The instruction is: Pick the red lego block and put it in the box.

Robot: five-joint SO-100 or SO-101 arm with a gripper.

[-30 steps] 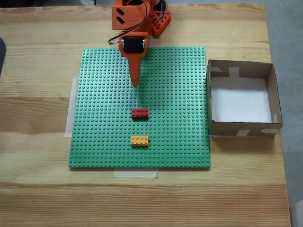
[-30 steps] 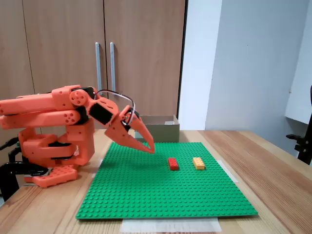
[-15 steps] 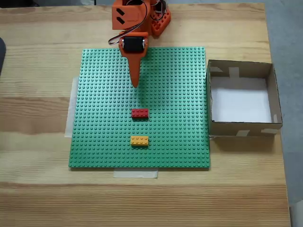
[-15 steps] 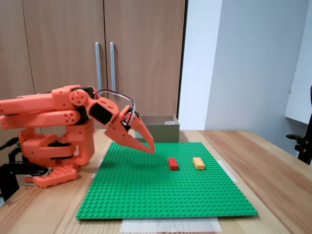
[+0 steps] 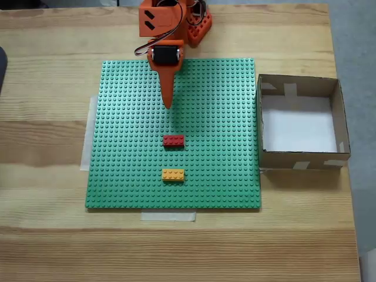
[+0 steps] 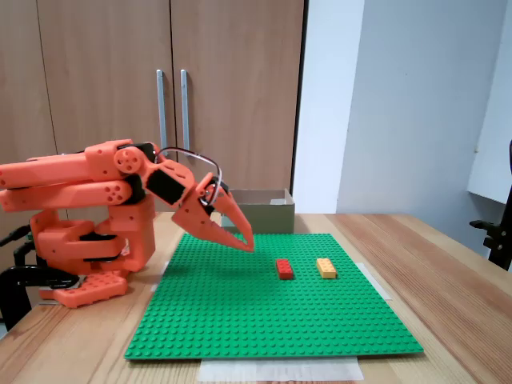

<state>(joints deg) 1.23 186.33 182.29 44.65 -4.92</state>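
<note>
The red lego block lies flat on the green baseplate, near its middle. My orange gripper hangs just above the plate, short of the block, with its two fingers pressed together and nothing in them. The box stands open-topped off the plate's right edge in a fixed view from above; its brown wall shows behind the gripper in a fixed view from the side. Its white bottom is bare.
A yellow-orange brick lies on the plate just beyond the red one, away from the arm. The arm's orange base stands at the plate's far edge on the wooden table. Tape strips hold the plate down.
</note>
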